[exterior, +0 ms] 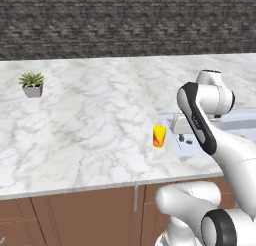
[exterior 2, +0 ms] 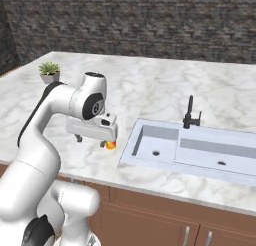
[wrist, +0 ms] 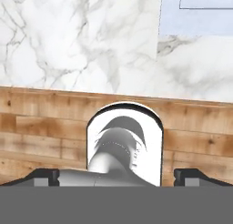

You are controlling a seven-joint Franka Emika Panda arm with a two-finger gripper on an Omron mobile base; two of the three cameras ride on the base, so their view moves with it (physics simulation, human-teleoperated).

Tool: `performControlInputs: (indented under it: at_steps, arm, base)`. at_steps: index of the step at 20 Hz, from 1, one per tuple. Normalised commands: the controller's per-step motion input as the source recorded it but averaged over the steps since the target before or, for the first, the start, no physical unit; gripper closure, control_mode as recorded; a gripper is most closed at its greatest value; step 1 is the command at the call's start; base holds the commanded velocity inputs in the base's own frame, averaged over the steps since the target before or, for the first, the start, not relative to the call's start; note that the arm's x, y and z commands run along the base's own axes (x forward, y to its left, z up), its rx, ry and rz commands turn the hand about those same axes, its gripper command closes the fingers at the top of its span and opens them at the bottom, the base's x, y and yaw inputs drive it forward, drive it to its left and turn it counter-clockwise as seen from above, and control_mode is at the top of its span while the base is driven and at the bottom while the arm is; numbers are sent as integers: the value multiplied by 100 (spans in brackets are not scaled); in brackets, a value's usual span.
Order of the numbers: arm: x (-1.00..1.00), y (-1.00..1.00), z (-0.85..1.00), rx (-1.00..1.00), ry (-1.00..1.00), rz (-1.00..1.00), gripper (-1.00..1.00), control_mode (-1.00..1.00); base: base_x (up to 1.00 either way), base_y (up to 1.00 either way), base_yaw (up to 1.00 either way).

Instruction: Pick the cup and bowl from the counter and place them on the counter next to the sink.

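Gripper (exterior 2: pixel 91 138) wide open, empty, pointing down from high up, well short of the cup (exterior: pixel 159 136), arm bent over counter (exterior: pixel 90 125)

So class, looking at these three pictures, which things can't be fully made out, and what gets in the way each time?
- Cup: right base view, mostly hidden behind the gripper; hand view, cut off by the top edge.
- Sink: left base view, largely covered by the arm; hand view, just a corner shows at the top edge.
- Plant: too small for detail in both base views.
- Bowl: nothing here can be told apart as it.
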Motion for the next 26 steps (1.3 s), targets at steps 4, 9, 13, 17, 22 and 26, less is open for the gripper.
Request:
performControlInputs:
  at_steps: [4, 9, 13, 17, 22, 26]
  arm:
    - [0, 0, 0, 0, 0, 0, -100, 100]
    - [0, 0, 0, 0, 0, 0, -100, 100]
    - [0, 0, 0, 0, 0, 0, -100, 100]
    - [0, 0, 0, 0, 0, 0, -100, 100]
    - [0, 0, 0, 0, 0, 0, -100, 100]
    - [0, 0, 0, 0, 0, 0, -100, 100]
  base:
    - [-100, 10, 0]
    - [-46, 2, 16]
    - [-17, 6, 69]
    - [0, 21, 91]
    - [11, 21, 91]
    - [20, 21, 88]
